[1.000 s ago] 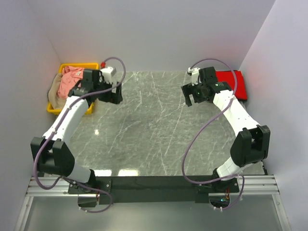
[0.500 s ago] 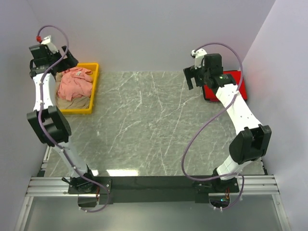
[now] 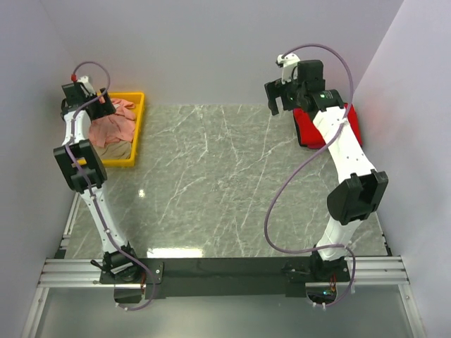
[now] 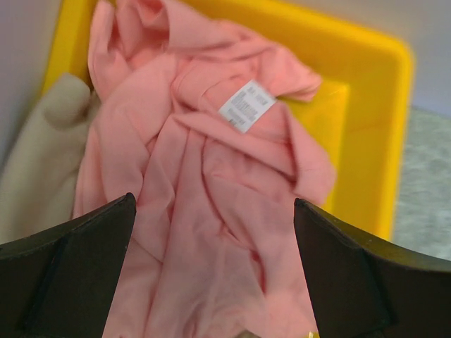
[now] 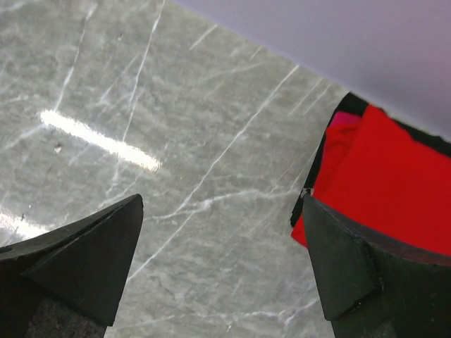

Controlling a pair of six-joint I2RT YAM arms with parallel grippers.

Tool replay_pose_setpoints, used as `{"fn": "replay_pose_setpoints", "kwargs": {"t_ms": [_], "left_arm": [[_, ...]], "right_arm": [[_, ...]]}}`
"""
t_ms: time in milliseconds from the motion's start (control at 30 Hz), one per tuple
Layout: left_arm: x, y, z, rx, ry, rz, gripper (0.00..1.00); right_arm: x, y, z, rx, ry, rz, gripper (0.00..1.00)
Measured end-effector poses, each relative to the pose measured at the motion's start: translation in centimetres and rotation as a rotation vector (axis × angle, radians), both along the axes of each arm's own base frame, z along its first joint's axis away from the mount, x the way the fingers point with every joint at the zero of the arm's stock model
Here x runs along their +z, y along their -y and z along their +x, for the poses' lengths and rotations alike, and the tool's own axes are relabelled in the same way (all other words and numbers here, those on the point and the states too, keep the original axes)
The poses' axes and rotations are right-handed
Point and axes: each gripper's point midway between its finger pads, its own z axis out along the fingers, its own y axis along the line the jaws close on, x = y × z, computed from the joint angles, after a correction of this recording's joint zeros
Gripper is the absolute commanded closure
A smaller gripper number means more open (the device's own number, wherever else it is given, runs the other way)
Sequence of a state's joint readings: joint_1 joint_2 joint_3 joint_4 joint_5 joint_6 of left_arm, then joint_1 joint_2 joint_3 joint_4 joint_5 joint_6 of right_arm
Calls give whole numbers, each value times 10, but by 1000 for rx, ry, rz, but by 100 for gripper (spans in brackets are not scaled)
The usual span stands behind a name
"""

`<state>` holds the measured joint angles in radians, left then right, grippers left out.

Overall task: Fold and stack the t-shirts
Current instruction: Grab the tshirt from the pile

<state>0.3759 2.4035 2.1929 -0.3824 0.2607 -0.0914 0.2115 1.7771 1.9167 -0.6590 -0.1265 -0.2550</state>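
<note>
Two white robot arms rise from the near edge of a grey marbled bench (image 3: 211, 183) and reach to its far corners.

At the far left, the left claw (image 4: 215, 211) hangs over a yellow bin (image 4: 373, 105). Its jaws are spread wide and hold nothing. Directly below it a salmon-pink t-shirt (image 4: 211, 176) lies crumpled in the bin with its white label facing up. A beige t-shirt (image 4: 42, 155) is bunched beside and partly under it, against the bin's left wall.

At the far right, the right claw (image 5: 222, 204) hovers above bare marble, also wide open and holding nothing. Just to its right a bright red t-shirt (image 5: 394, 176) lies flat on the bench by the wall, with straight edges as if folded. A dark layer shows under its edge, but I cannot tell what that is.

The task looks about one third done: the red shirt appears folded and placed. The pink and beige shirts have yet to be lifted out, folded and stacked.
</note>
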Motion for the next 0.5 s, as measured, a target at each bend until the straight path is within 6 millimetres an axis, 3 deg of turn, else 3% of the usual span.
{"fn": "replay_pose_setpoints", "kwargs": {"t_ms": [167, 267, 300, 367, 400, 467, 500], "left_arm": [[-42, -2, -1, -4, -74, 21, 1], [-54, -1, -2, -20, -104, 58, 6], [-56, 0, -2, -27, -112, 76, 21], [-58, 4, -2, -38, -125, 106, 37], [-58, 6, -2, -45, -129, 115, 54], [-60, 11, -1, -58, -134, 128, 71], [-60, 12, -1, -61, -135, 129, 87]], "right_arm": [[-19, 0, -1, 0, -59, -9, 0], [-23, 0, -3, -1, -73, -13, 0], [-23, 1, -3, -2, -74, -14, 0], [-25, 1, -3, -6, -77, -17, 0], [-26, 2, -3, -7, -80, -19, 0], [-31, 3, -4, -10, -89, -24, 1], [-33, 3, -4, -13, -94, -27, 1]]}}
